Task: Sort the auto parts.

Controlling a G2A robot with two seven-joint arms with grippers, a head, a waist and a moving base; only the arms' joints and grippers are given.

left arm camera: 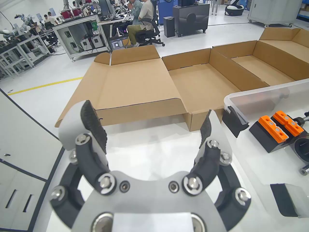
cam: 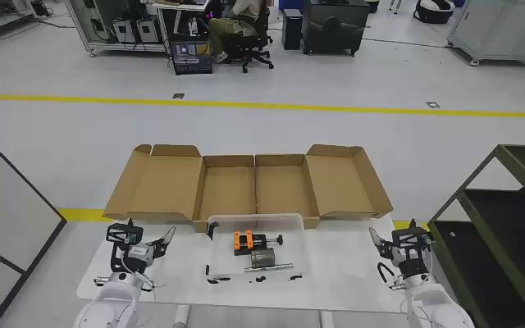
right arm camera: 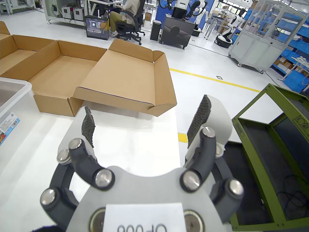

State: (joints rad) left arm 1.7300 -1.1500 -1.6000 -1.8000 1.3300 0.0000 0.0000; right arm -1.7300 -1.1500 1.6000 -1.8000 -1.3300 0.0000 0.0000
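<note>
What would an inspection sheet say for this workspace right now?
Surface: white table, carrying the bin and both cardboard boxes.
Job's things: clear plastic bin holding a black block with orange jaws, a dark cylinder part, a metal rod and small black pieces. The left cardboard box and right cardboard box are open behind it.
Clutter: nothing seen.
Grippers: left gripper open, beside the bin; right gripper open, near the table's other end.
Cables: nothing seen on the table.
Surroundings: green cart beside the table; yellow floor line.
</note>
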